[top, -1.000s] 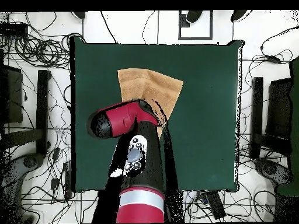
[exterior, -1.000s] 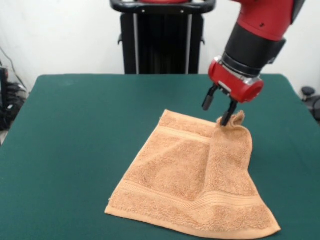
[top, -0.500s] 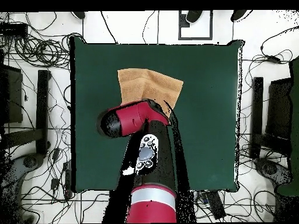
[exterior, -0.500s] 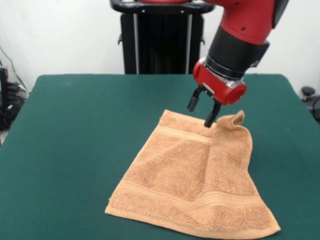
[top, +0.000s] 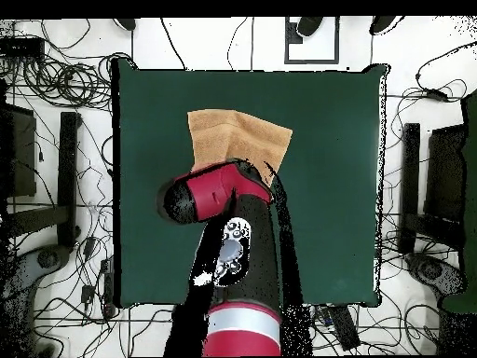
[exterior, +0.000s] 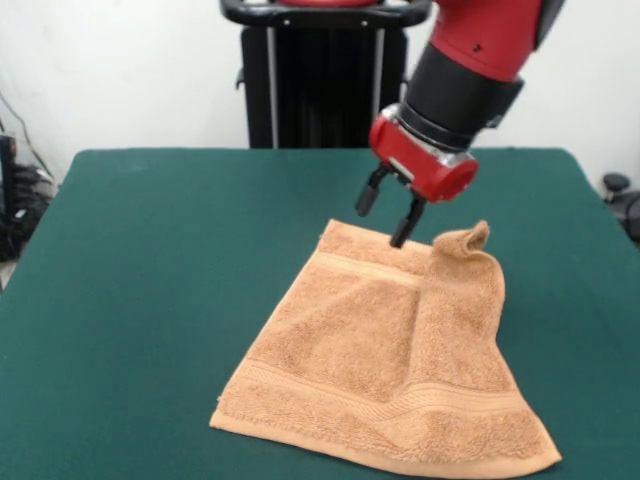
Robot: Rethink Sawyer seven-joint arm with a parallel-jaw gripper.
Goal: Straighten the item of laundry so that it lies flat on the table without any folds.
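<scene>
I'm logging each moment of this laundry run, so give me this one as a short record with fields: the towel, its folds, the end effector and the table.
towel: small light orange-tan terry-cloth towel, lying askew on the table
folds: one side flap doubled over onto the rest; the far corner curls up off the cloth
end effector: red and black end effector, open, empty, above the towel's far edge, beside the curled corner
table: large dark green felt-covered table
task state: not flat yet

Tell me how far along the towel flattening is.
Mostly spread: the light orange-tan terry-cloth towel lies on the dark green felt table, but one side is folded over, its corner curled up. The black gripper hovers open, holding nothing. Left: unfold that flap.
</scene>
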